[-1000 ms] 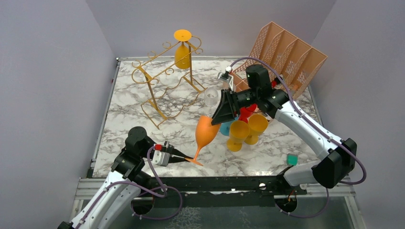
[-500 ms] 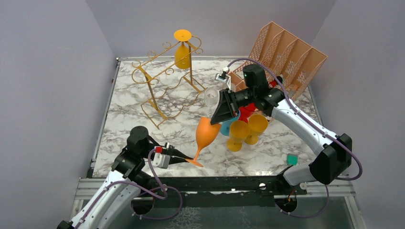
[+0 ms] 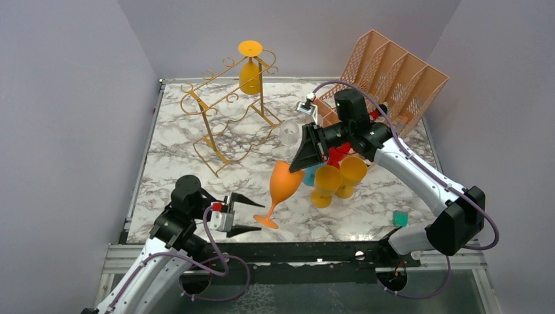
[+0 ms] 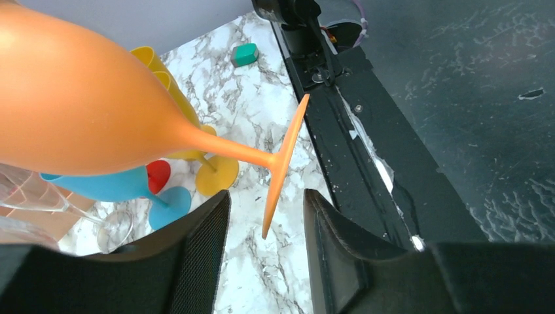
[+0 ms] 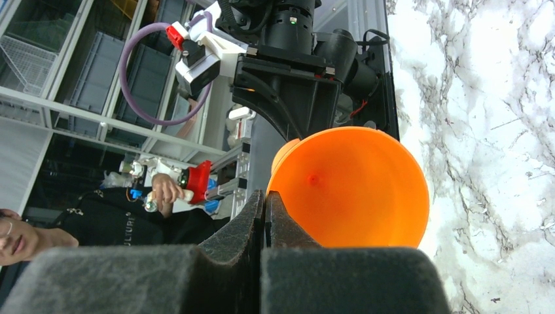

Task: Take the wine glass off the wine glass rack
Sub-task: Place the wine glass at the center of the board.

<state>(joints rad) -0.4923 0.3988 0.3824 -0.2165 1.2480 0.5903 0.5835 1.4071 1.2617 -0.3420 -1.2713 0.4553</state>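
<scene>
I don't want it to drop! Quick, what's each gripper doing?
Left gripper: open, around the foot of the tilted orange plastic wine glass, not holding.
Right gripper: shut on that glass's rim.

Orange wine glass (image 3: 284,182) held tilted in the right gripper

The orange wine glass is tilting steeply, its bowl raised toward the back right and its round foot sitting low near the front edge. The wine glass rack (thin gold wire, wavy rails, curled ends) is standing upright at the back left, well apart from it, and is carrying a yellow wine glass (image 3: 250,75) hanging bowl-down at its far end.
</scene>
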